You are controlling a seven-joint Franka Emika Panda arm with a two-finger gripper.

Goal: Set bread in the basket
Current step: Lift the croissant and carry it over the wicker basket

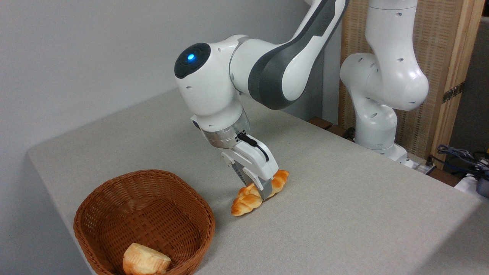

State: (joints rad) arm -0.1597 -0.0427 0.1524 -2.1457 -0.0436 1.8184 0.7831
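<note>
We see the pincer (263, 191) hiding the bread's (248, 200) middle, perhaps gripping it; the bottom edge crops the basket (114, 198).

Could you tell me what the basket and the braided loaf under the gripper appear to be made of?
The basket looks like brown woven wicker: interlaced strands show across wall and rim. The braided loaf has a glossy golden-orange, knobbly surface; whether it is real bread or a plastic replica cannot be told, though the even sheen suggests a replica.

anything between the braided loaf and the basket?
Nothing visible. The tool straddles the braided loaf on the table, and bare tabletop separates it from the wicker basket to the left. Inside the basket, a pale bread chunk sits near the front; the rest is free.
</note>
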